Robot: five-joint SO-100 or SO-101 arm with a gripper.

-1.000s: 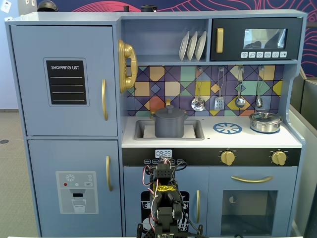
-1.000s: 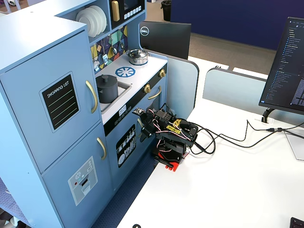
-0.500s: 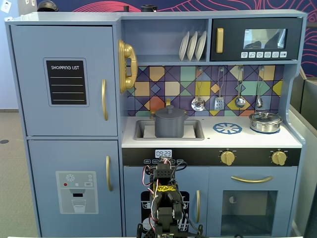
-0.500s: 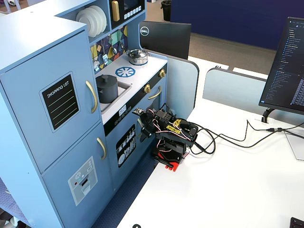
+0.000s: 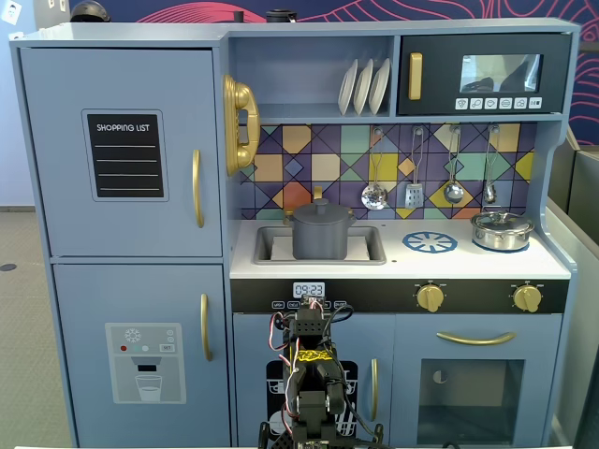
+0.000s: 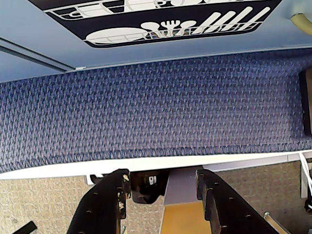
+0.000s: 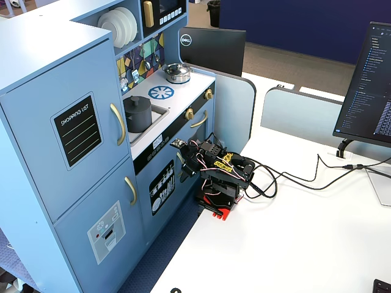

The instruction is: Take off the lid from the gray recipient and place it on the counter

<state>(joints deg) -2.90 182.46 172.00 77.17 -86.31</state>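
Lid (image 5: 320,209) seated on the gray recipient (image 5: 320,238) in the counter (image 5: 468,264) sink.
The tool (image 6: 163,183) was held released and empty, low before the kitchen front.

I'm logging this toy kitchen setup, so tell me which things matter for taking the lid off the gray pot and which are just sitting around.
For the job:
- lid
- gray pot, standing in the sink
- white counter
- gripper, open, up at the table's edge

Just there:
- silver pot
- plates
- hanging utensils
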